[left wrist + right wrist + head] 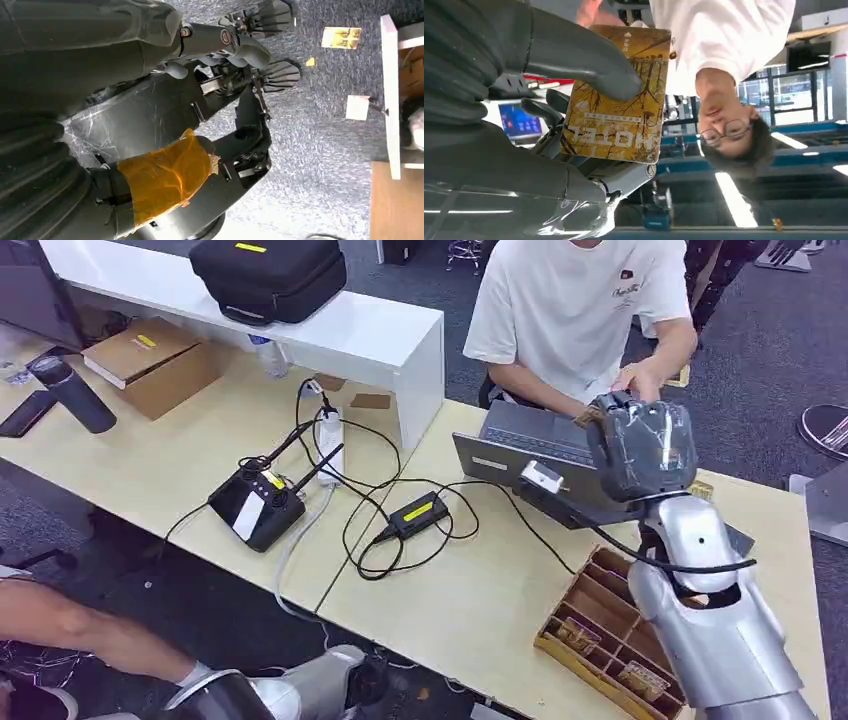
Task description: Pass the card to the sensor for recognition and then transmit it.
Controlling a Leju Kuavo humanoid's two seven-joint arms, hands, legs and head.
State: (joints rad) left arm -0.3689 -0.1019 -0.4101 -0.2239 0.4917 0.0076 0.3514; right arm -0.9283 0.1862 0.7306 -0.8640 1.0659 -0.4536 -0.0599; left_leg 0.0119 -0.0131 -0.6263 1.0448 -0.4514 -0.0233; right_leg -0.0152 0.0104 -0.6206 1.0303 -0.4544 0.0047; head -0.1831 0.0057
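The right hand (524,100) is seen closest, its thick thumb pressed across the face of the card (616,95), which is pinched against the darker fingers (541,107) behind it. The card is yellow-brown with a tree pattern and the word HOTEL (printed upside down in the wrist view). In the head view the right hand (645,445) is raised above the far edge of the surface (470,600), held out toward a seated person (585,300) in a white shirt, whose hand (640,380) is placed just beside it; whether that hand touches the card cannot be told. A laptop (530,445) lies just below the raised hand, and a compartmented wooden tray (600,630) sits near the arm. The left hand's fingers can be made out among dark body parts.
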